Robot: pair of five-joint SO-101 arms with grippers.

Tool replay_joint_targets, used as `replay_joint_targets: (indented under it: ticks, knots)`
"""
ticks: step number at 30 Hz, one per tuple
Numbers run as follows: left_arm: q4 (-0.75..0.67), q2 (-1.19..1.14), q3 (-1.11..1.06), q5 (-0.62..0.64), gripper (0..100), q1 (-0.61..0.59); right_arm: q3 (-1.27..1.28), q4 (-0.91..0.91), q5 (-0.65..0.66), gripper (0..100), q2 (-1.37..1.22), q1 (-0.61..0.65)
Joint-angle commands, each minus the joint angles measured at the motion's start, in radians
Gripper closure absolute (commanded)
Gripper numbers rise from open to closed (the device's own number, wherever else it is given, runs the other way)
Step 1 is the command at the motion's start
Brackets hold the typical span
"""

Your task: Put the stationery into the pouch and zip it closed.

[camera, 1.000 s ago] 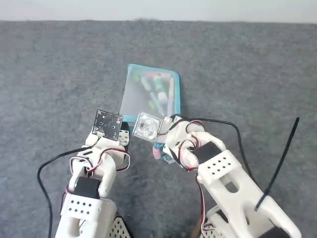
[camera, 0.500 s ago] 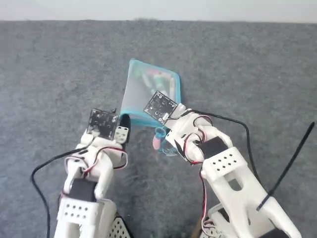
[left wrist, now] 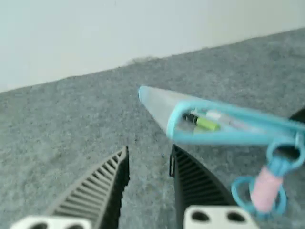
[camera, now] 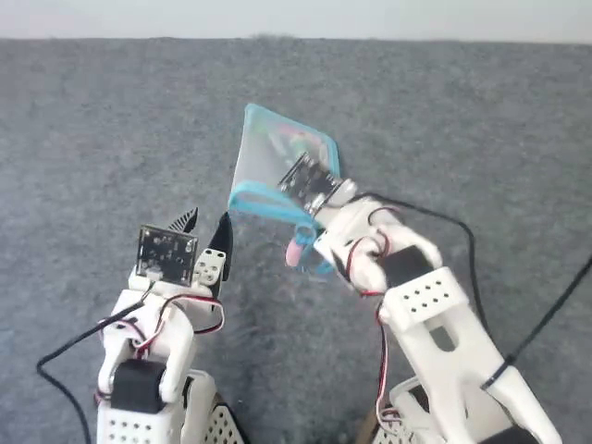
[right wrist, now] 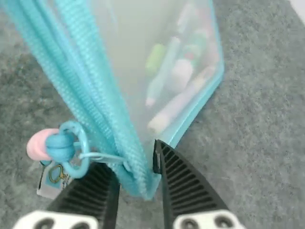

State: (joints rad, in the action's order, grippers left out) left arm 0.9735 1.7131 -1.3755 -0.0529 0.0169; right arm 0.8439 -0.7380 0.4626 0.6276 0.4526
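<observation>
The translucent pouch (camera: 262, 162) with turquoise trim is tilted up off the grey table (camera: 111, 120), its near edge raised. My right gripper (camera: 308, 220) is shut on that edge near the zipper end; in the right wrist view its jaws (right wrist: 137, 177) pinch the turquoise seam. Pens and markers (right wrist: 180, 76) lie inside the pouch (right wrist: 143, 57). A pink and blue zipper charm (camera: 294, 251) dangles below. My left gripper (camera: 208, 218) stands open to the left of the pouch, apart from it, and sees the pouch mouth (left wrist: 224, 125) slightly open.
Grey carpet-like table surface (left wrist: 62, 124) lies on all sides, with a pale wall (camera: 296, 17) along the far edge. A black cable (camera: 541, 324) runs by the right arm. A small tag (right wrist: 52, 180) hangs with the charm (right wrist: 47, 145).
My right gripper has lifted the pouch's near edge and pushed it away, tilting the pouch up. My left arm has drawn back toward the near left, away from the pouch.
</observation>
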Motion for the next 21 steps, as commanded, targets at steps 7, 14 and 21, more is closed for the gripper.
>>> replay_joint_targets:
  ticks: [7, 14, 21]
  knots:
    - [-0.02, 0.026, -0.019, -0.003, 86, 0.164, -0.265, -0.196, -0.12, 99.2, 0.002, -0.022]
    - [-0.028, -0.064, -0.033, -0.003, 75, 0.336, -0.275, -0.286, -0.123, 99.2, 0.015, 0.079]
    - [-0.048, -0.107, -0.033, -0.023, 75, 0.379, -0.27, -0.291, -0.123, 99.2, 0.013, 0.09]
